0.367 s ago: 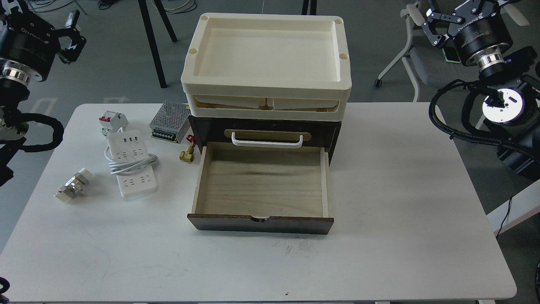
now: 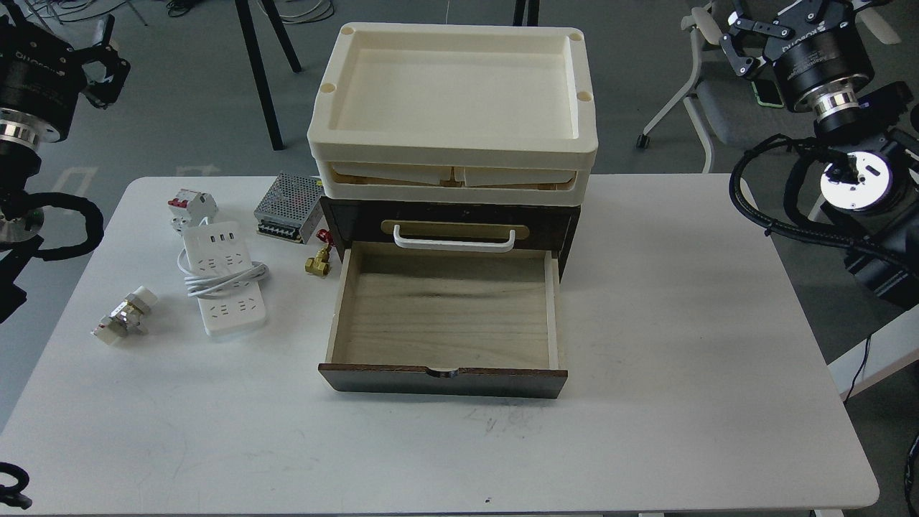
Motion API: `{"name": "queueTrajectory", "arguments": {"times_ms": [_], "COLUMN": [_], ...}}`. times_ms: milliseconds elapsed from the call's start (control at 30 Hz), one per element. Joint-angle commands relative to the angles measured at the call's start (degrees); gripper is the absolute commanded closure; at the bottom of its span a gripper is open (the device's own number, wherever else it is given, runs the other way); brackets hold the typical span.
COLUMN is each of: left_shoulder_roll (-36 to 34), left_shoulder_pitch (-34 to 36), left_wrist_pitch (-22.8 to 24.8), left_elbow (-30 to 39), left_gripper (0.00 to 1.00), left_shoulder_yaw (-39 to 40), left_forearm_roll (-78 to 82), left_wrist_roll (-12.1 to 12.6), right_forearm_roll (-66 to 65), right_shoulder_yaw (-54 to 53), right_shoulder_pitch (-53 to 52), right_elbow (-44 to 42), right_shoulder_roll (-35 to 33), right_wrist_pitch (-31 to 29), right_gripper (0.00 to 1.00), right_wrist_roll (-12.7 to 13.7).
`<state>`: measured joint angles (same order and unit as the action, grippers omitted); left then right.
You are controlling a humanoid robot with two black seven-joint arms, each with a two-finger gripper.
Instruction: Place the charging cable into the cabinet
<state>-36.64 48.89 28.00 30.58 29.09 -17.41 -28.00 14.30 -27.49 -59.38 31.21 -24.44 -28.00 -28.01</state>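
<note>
While the left arm rises off the far left edge, its pincer [image 2: 100,54] sits high above the floor, well clear of the bench [image 2: 682,373], and it is seen too dark and end-on to tell whether its fingers are apart or together. Below it, on the left part of the white bench, lies a small silver and white fitting [image 2: 123,316]. Just to its right lies the charging cable [image 2: 224,280], a white oblong strip flat on the bench with its sockets up and its white cord looped across its middle; it is outside the cabinet and nothing holds it. Touching or nearly touching its far end is a small white-and-red breaker [image 2: 188,205], and near that stands a silver mesh box [image 2: 289,207], close against the cabinet's left side. A small brass valve [image 2: 318,260] with a red part lies between the strip and the drawer. In the middle stands the cabinet [image 2: 567,230], dark brown, with cream trays [image 2: 452,154] stacked on top and a white handle [image 2: 454,239] on a tan plate. Its light wood drawer [image 2: 445,316] is pulled out toward the viewer. At the upper right, off the bench, the right pincer [image 2: 754,36] hangs in the air, and I cannot tell how its fingers stand.
</note>
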Motion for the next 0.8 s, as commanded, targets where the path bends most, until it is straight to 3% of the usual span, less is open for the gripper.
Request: {"name": "queueTrajectory", "arguments": {"times_ms": [0,133,367,633,767], "left_shoulder_roll": [1.21,2.1,-9.14,-23.2,-33.65], "left_shoulder_pitch": [-1.87,-1.78,-2.39,-2.83,-6.86], "left_wrist_pitch": [0.0,0.0,0.0,0.0,0.0], "left_elbow": [-2.19,-0.62,16.06,44.62,57.9], "left_gripper": [0.0,0.0,0.0,0.01,0.01], "left_shoulder_yaw": [5.17,9.92,12.4,13.1,11.69], "left_forearm_roll": [-0.08,-0.08,2.89,48.9,71.4], "left_wrist_roll": [0.0,0.0,0.0,0.0,0.0], "right_forearm_roll": [-0.06,-0.06,0.03,0.03,0.03], "right_shoulder_yaw": [-0.02,-0.1,-0.19,-0.63,-0.72], "right_shoulder_pitch": [0.05,0.14,0.93,2.16,2.78], "right_elbow": [0.08,0.08,0.08,0.08,0.17], "right_shoulder_roll": [0.01,-0.08,-0.08,-0.08,-1.04], "right_wrist_pitch": [0.0,0.0,0.0,0.0,0.0], "right_gripper": [0.0,0.0,0.0,0.0,0.0], "right_wrist_roll": [0.01,0.01,0.01,0.01,0.01]}}
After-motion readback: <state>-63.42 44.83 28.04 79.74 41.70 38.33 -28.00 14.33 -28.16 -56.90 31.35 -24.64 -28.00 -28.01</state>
